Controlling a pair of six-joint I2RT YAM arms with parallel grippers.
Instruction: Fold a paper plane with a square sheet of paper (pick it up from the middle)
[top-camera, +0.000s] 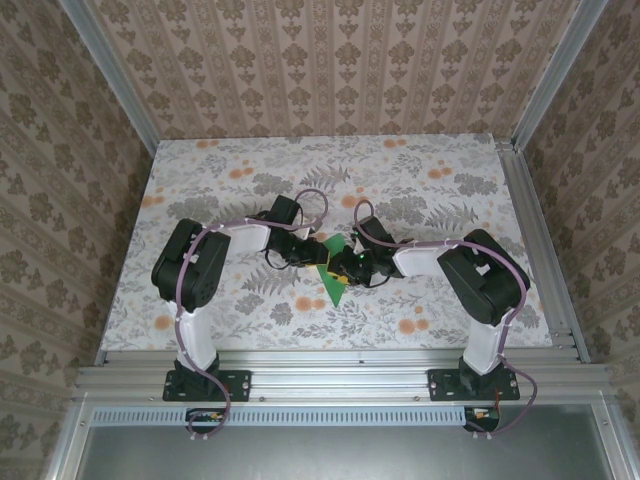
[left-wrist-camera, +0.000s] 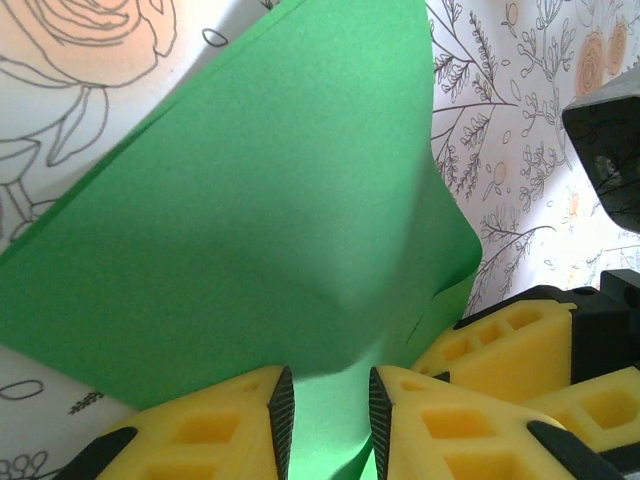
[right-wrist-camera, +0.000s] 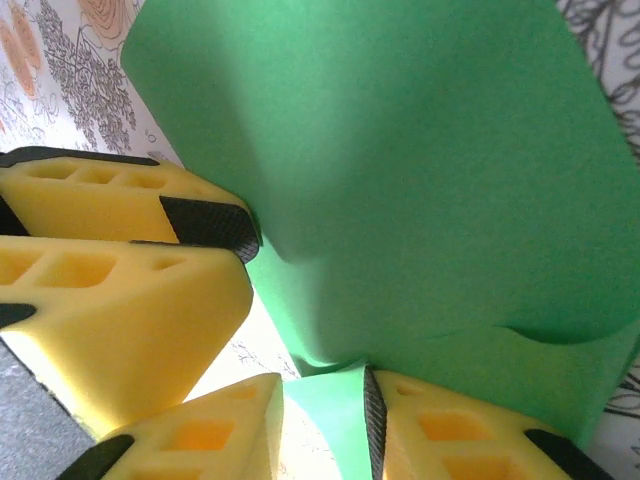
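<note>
The square sheet of paper (top-camera: 334, 276) is bright green, bent into layers, and sits at the table's middle between my two grippers, one pointed end toward the near edge. In the left wrist view the sheet (left-wrist-camera: 270, 220) rises curved off the table. A bulge of it fills the gap between the pads of my left gripper (left-wrist-camera: 325, 390), which is part open. My right gripper (right-wrist-camera: 322, 388) stands open. The sheet (right-wrist-camera: 400, 170) lies against its right pad, and bare table shows beside the left finger. In the top view the left gripper (top-camera: 320, 256) and right gripper (top-camera: 352, 266) almost touch.
The flowered tablecloth (top-camera: 240, 180) covers the table inside patterned walls, with metal rails (top-camera: 330, 362) along the near edge. The right gripper's yellow fingers (left-wrist-camera: 520, 345) crowd the left wrist view. The left gripper's fingers (right-wrist-camera: 110, 230) sit close in the right wrist view.
</note>
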